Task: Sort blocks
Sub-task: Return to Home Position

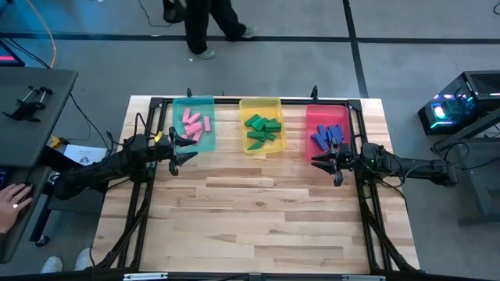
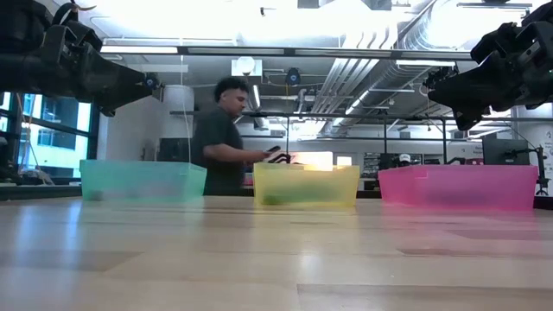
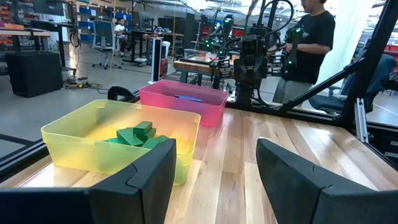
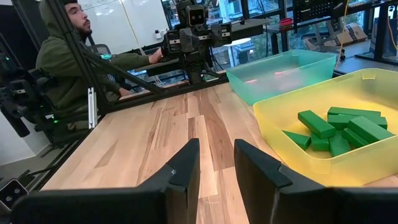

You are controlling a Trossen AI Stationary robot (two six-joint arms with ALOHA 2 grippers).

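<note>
Along the far edge of the table: three trays in a row. Teal tray on the left holds the pink blocks. Yellow tray in the middle holds the green blocks. Red tray on the right holds the blue blocks. No block shows on the bare wood in any view, so the sort reads as complete.

Left gripper: raised off the table, at the teal tray's near edge, by its near left corner, pointing right. Its fingers stand wide apart with nothing between them.

Right gripper: raised, just near of the red tray's near edge, pointing left. Its fingers are parted by a narrow gap and hold nothing.

Relation that matters: every block lies on the far side of both grippers, inside a tray. Pink is nearest the left arm and blue nearest the right. Green sits between the two, about equally apart from each. Long axes are mixed within each pile, with no common direction.

Judgement: no grasp is called for. Each arm only needs to pull back to its own side. Path looks free, since the trays lie beyond the fingertips and not between the grippers and their bases.

A person stands beyond the far edge.
</note>
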